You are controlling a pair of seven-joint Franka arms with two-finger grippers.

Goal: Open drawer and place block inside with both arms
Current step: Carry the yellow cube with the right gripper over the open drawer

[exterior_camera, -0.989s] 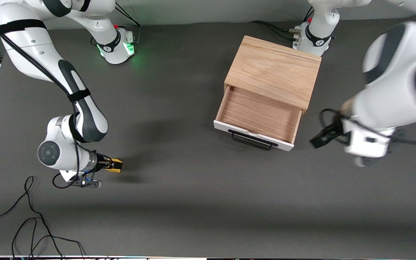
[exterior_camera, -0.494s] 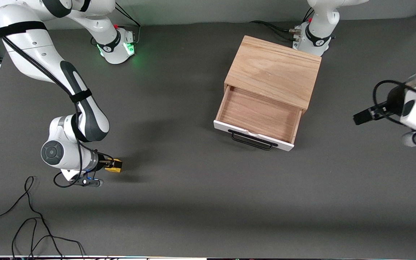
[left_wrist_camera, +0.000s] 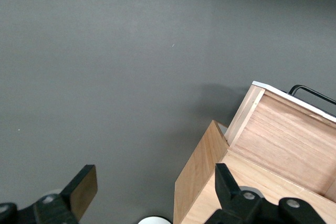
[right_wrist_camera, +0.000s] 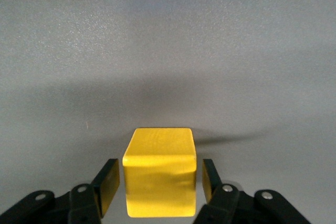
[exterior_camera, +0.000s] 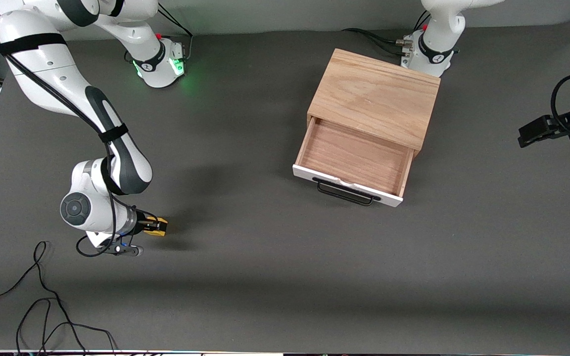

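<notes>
The oak box (exterior_camera: 374, 94) stands near the left arm's base. Its drawer (exterior_camera: 354, 158) is pulled open, with the white front and black handle (exterior_camera: 347, 193) nearest the front camera and a bare wooden interior. The yellow block (exterior_camera: 160, 227) lies on the table at the right arm's end. My right gripper (exterior_camera: 155, 226) is low at the table and open, with the block (right_wrist_camera: 159, 166) between its fingers (right_wrist_camera: 107, 184) and a narrow gap on each side. My left gripper (exterior_camera: 527, 136) is open and empty over the table at the left arm's end, apart from the drawer (left_wrist_camera: 294, 140).
Loose black cables (exterior_camera: 42, 306) lie on the dark table near the front corner at the right arm's end. The right arm's base (exterior_camera: 161, 62) glows green. The left arm's base (exterior_camera: 428, 49) stands close to the box's back.
My left arm has swung away from the drawer's side, toward the table's left-arm end. My right gripper stays around the block, which has not moved.
</notes>
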